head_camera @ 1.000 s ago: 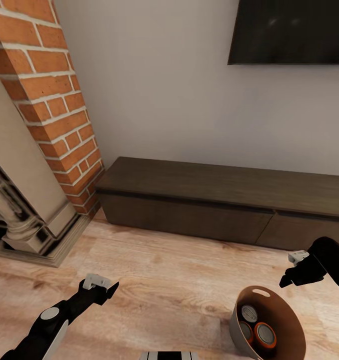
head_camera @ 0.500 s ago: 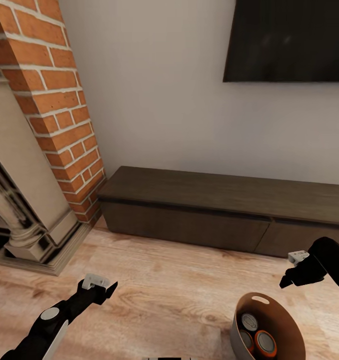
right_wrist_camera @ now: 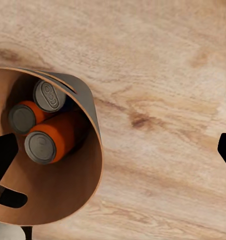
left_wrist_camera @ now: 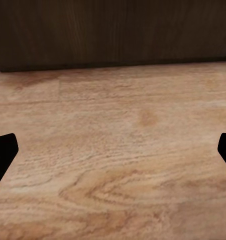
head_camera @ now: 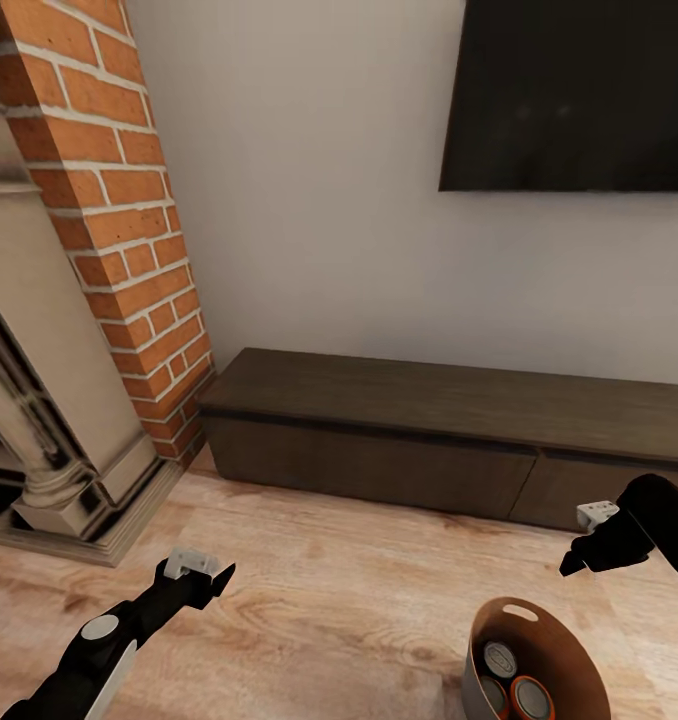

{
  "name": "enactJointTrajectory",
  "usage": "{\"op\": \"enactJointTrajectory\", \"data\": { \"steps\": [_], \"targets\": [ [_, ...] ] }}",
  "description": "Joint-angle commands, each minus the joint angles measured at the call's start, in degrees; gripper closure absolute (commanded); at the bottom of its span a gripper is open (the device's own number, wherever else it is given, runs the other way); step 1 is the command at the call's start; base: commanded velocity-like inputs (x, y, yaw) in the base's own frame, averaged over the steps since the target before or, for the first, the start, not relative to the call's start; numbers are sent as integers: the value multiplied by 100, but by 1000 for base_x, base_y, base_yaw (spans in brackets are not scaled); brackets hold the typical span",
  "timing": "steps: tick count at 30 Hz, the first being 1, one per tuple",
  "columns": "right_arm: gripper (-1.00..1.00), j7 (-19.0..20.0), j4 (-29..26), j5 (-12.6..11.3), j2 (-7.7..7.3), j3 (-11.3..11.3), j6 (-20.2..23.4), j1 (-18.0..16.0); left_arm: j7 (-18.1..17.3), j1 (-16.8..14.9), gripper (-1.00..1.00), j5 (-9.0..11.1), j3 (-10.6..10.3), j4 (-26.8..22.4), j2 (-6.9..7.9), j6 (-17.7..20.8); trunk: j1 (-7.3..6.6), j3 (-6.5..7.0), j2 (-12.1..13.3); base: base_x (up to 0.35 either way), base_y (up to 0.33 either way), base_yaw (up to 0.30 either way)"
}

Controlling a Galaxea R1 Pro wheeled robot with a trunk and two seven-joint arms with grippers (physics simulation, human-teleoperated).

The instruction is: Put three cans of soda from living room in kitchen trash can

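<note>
The trash can, copper-brown inside and pale outside, stands on the wood floor at the lower right of the head view. Three soda cans stand inside it: one dark with a silver top, and two orange ones; their tops also show from the head. My right gripper hovers just above the bin's far rim, open, with one fingertip over the bin and nothing between its fingers. My left gripper hangs open over bare floor.
A long dark low cabinet runs along the wall ahead, also seen close in the left wrist view. A red-brick fireplace with a pale surround stands at the left. A black wall TV hangs above.
The whole head view has tilted upward: the TV, cabinet and fireplace sit lower in the picture and more of the TV shows. Both arms keep their pose; the bin still holds the cans.
</note>
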Motion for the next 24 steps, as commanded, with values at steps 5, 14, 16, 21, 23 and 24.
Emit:
{"op": "enactJointTrajectory", "data": {
  "steps": [5,14,16,21,23,24],
  "targets": [
    [-100,0,0,0,0,7,0,0,-3,0,-100,-1,0,0,0,1,-13,68,7,0,0,0],
    [-100,0,6,7,5,15,0,2,1,0,-100,-1,0,0,0,6,-36,186,19,0,0,0],
    [-100,0,7,8,2,15,0,4,1,0,-100,-1,0,0,0,7,-41,212,22,0,0,0],
    [-100,0,8,9,0,11,0,4,0,0,-100,-2,0,0,0,12,-54,278,28,0,0,0],
    [-100,0,8,9,0,13,0,6,0,0,-100,-2,0,0,0,14,-59,304,31,0,0,0],
    [-100,0,8,9,1,14,0,7,1,0,-100,-2,0,0,0,15,-62,317,32,0,0,0]
  ]
}}
